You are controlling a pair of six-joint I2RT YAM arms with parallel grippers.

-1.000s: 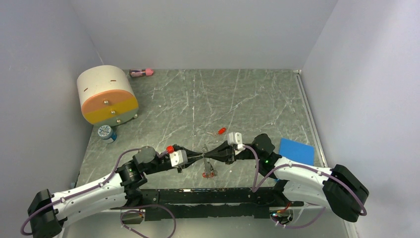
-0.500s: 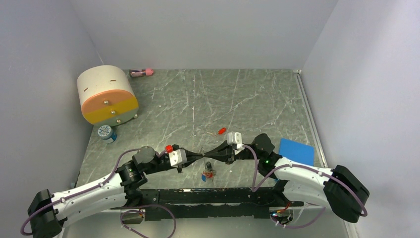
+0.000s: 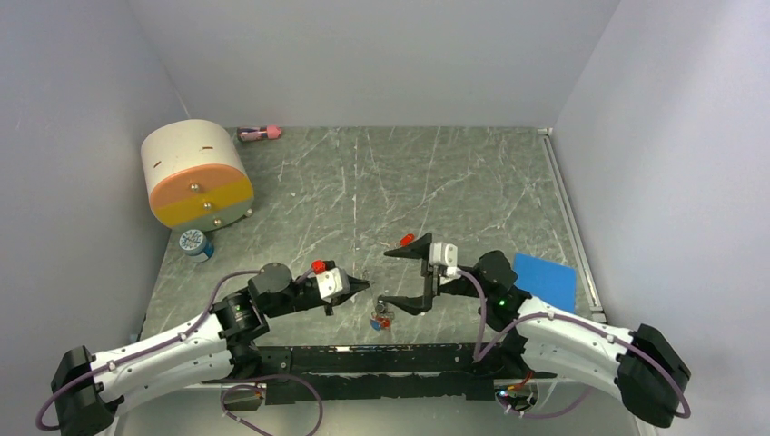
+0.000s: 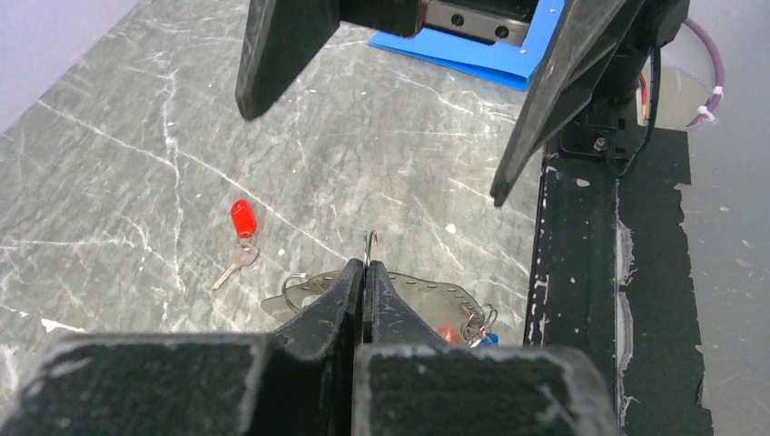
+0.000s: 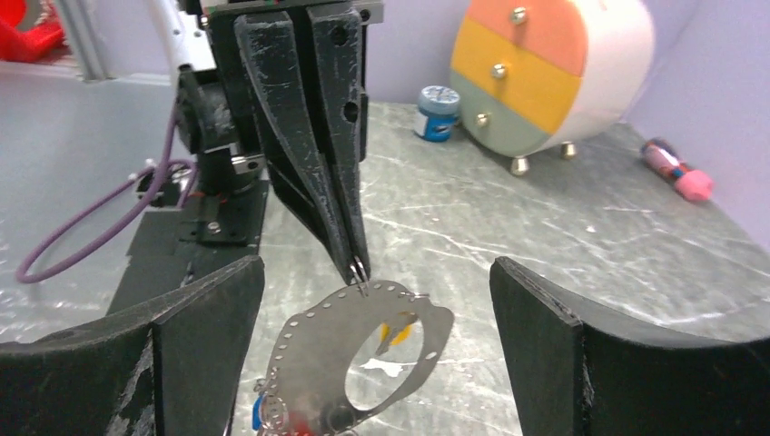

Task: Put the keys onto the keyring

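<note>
My left gripper (image 3: 364, 285) (image 4: 366, 268) is shut on a small wire ring (image 4: 370, 243) of the keyring (image 5: 318, 359), a silver plate with holes along its rim that hangs from the tips well above the table. Red and blue key heads (image 3: 381, 320) dangle at the plate's low end. A yellow-headed key (image 5: 400, 332) shows through its opening. One red-headed key (image 3: 408, 240) (image 4: 241, 219) lies loose on the table. My right gripper (image 3: 389, 277) (image 5: 374, 282) stands wide open facing the plate, one finger on each side, touching nothing.
A cream-and-orange drum (image 3: 195, 173) stands at the back left with a small blue-and-white jar (image 3: 195, 243) in front of it. A pink-tipped tube (image 3: 259, 133) lies by the back wall. A blue pad (image 3: 543, 280) lies on the right.
My right gripper has let go of the ring and opened wide. The left gripper stays shut, and the keyring now hangs from it alone.
</note>
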